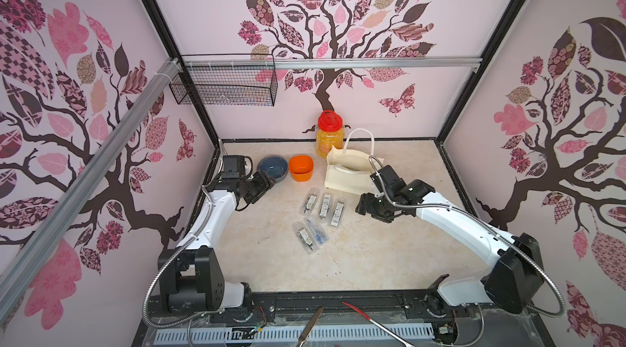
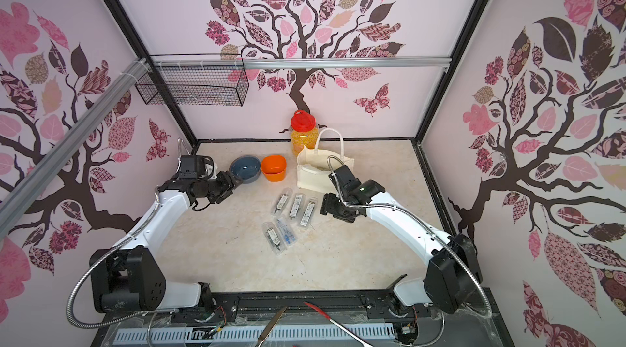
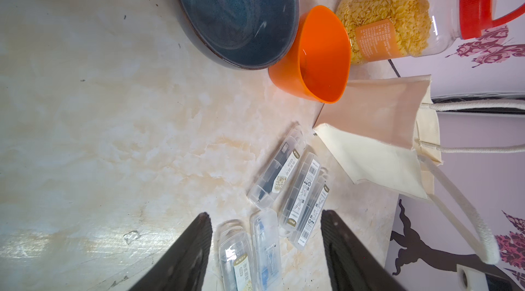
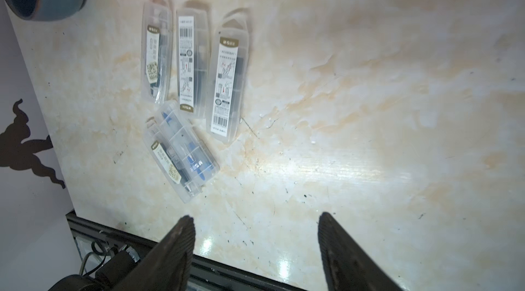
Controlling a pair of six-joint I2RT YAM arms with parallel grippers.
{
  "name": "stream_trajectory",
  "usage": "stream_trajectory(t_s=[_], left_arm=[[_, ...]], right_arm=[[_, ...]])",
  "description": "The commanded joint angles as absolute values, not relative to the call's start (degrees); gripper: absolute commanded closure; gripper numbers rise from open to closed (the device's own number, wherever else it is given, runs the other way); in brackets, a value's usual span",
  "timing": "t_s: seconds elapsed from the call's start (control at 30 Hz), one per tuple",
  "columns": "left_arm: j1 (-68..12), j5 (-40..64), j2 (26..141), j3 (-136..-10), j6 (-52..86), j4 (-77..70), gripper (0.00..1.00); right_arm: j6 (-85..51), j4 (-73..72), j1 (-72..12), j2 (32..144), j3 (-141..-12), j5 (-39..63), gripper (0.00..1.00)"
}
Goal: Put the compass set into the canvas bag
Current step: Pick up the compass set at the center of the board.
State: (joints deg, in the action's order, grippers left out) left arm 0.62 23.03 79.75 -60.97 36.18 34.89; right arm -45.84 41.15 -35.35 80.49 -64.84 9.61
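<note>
Several compass sets in clear plastic cases lie mid-table: three side by side point(image 1: 325, 206) point(image 4: 189, 59) and two overlapping nearer the front point(image 1: 310, 234) point(image 4: 181, 150). The cream canvas bag point(image 1: 349, 172) point(image 2: 315, 176) point(image 3: 377, 133) stands upright behind them, mouth up, handles raised. My left gripper point(image 1: 267, 182) point(image 3: 265, 217) hovers by the blue bowl, left of the cases, open and holding nothing. My right gripper point(image 1: 361, 206) point(image 4: 255, 218) hangs above the table right of the cases and in front of the bag, open and empty.
A blue bowl point(image 1: 272, 167) and an orange square cup point(image 1: 300, 167) stand left of the bag. A red-lidded jar of yellow flakes point(image 1: 329, 133) stands at the back wall. A wire basket point(image 1: 223, 84) hangs high at the back left. Two hand tools point(image 1: 372, 323) lie on the front rail.
</note>
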Motion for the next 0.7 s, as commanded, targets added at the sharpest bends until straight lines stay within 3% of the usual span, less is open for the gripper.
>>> stream_trajectory(t_s=[0.0,0.17,0.67], left_arm=[[0.11,22.14,79.91,-57.77,37.29,36.04,0.35],[-0.09,22.16,79.42,-57.05,37.79,36.56,0.35],[0.0,20.4,80.19,-55.64,37.88,36.62,0.35]], right_arm=[[-52.31,33.75,-36.39,85.02,-65.9,13.93,0.26],[-52.1,29.78,-36.42,93.81,-66.76,18.48,0.21],[-58.05,35.98,-36.64,110.01,-75.9,11.8,0.23]])
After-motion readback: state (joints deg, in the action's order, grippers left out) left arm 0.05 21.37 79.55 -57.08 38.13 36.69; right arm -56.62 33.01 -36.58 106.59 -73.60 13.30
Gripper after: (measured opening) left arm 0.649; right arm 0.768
